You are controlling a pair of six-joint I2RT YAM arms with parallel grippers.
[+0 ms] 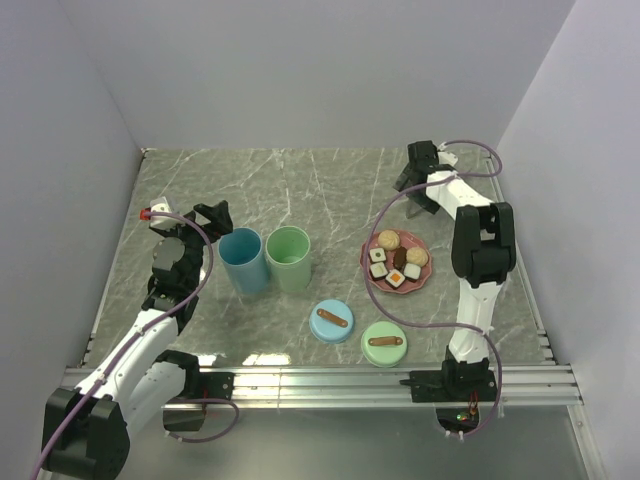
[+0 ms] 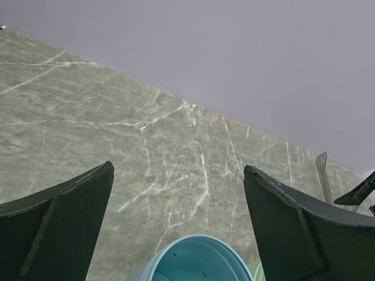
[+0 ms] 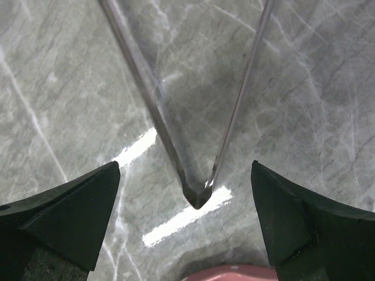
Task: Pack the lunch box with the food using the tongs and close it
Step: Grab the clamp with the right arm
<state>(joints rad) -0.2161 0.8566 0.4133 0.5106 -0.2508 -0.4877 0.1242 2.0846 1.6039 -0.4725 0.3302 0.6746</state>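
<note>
- Leftmost, the left end effector hangs over the bench with its fingers spread wide and nothing between them; the tongs and food lie well apart from it, far to the right.
- Just beside it stands the blue container, upright and uncovered, only its own inner wall showing.
- Touching that is the green container, also upright and uncovered.
- Nearer the front edge, the blue lid and green lid lie flat, side by side.
- Further right, the pink plate holds the food: sushi-like squares, one orange-topped, and brown balls.
- Beyond the plate, the tongs lie on the bench, their joined tip towards the plate.
- That tip sits between the widely spread fingers of the right end effector, touching neither.
</note>
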